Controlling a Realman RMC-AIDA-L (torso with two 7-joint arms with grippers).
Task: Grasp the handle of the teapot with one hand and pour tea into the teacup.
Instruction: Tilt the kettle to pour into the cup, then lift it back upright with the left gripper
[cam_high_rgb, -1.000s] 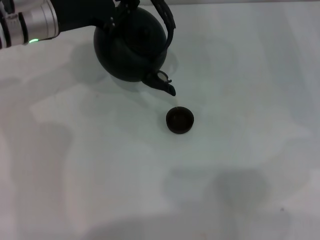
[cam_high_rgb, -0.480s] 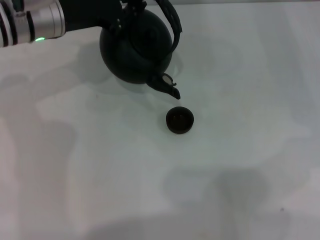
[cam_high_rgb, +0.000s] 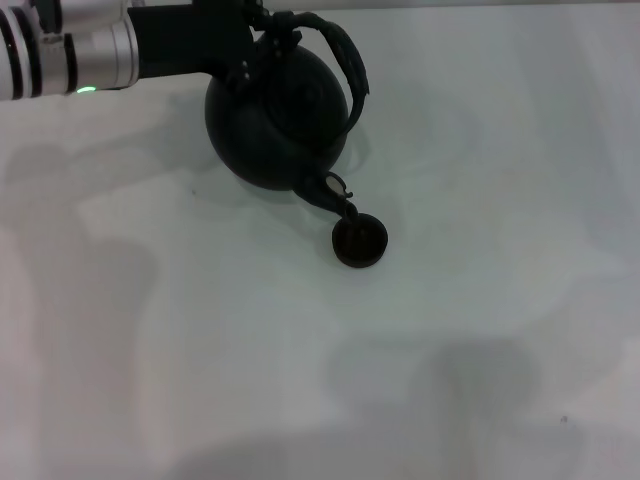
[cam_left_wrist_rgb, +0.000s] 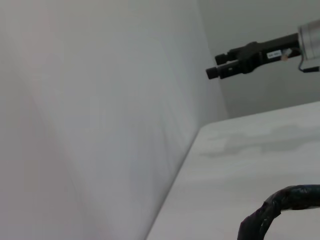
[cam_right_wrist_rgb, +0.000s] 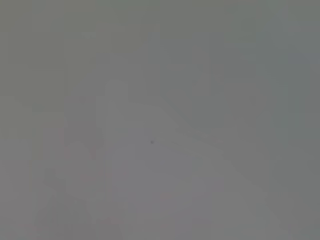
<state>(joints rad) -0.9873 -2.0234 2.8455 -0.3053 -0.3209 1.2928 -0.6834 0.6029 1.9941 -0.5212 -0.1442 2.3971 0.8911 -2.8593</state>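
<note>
The teapot (cam_high_rgb: 275, 115) is held tilted by its handle (cam_high_rgb: 345, 60) in the left gripper (cam_high_rgb: 262, 25), spout tip over the teacup (cam_high_rgb: 359, 241); the right gripper is open.

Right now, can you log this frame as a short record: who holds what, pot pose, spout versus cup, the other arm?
holder: left end effector, at the handle
teapot: tilted, spout down toward the cup
spout tip: over the rim of the teacup
teacup: upright on the white table
tea stream: cannot tell
right end effector: raised, away from the work
</note>
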